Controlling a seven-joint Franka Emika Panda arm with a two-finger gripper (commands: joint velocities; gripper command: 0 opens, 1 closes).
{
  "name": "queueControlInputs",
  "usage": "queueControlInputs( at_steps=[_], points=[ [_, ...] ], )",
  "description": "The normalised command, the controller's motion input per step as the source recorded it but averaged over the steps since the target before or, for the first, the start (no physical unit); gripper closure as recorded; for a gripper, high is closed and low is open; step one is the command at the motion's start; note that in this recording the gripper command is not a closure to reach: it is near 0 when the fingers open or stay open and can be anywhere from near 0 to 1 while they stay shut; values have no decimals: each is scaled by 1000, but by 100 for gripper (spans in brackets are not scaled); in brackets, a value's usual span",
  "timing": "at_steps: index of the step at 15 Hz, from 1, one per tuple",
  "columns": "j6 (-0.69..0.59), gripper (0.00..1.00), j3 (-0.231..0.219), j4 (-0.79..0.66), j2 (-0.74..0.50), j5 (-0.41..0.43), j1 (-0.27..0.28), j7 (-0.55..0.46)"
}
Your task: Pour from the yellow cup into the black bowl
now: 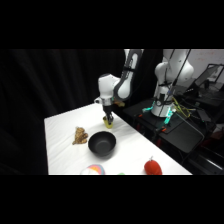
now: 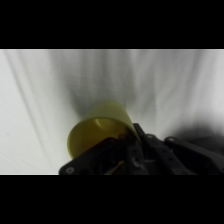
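- Hand (image 1: 108, 118) down from above at the far side of the white bench (image 1: 60, 150), clamped on the yellow cup (image 1: 108, 121).
- In the wrist view, yellow cup (image 2: 97, 132) close up against the black linkage of the hand (image 2: 131, 145), open mouth in view, one finger (image 2: 140, 135) against the rim.
- Cup bottom at or just above the bench surface in the side view; contact not discernible.
- Black bowl (image 1: 102, 143) upright on the bench, near the cup, on the side toward the camera; apart from the cup.
- Tan crumpled object (image 1: 80, 135) just beside the bowl, on its left in the side view.
- Red object (image 1: 153, 167) at the near bench edge, well apart from the bowl.
- Multicoloured round object (image 1: 95, 170) at the near edge, partly cut off.
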Motion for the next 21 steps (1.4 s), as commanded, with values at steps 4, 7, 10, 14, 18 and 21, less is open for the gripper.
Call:
queueControlInputs(
  at_steps=[4,7,10,14,18,21],
  points=[
    [-40,0,63,52,-15,-98,-93,96],
    [-139,0,50,8,-89,-135,-79,77],
    [-171,0,51,-75,-258,-120,-105,-2],
    [-196,0,5,-204,-527,-133,-88,-19],
    [-276,0,-95,-360,-894,-221,11,175],
    [-281,0,-96,-296,-830,-275,59,340]
  ],
)
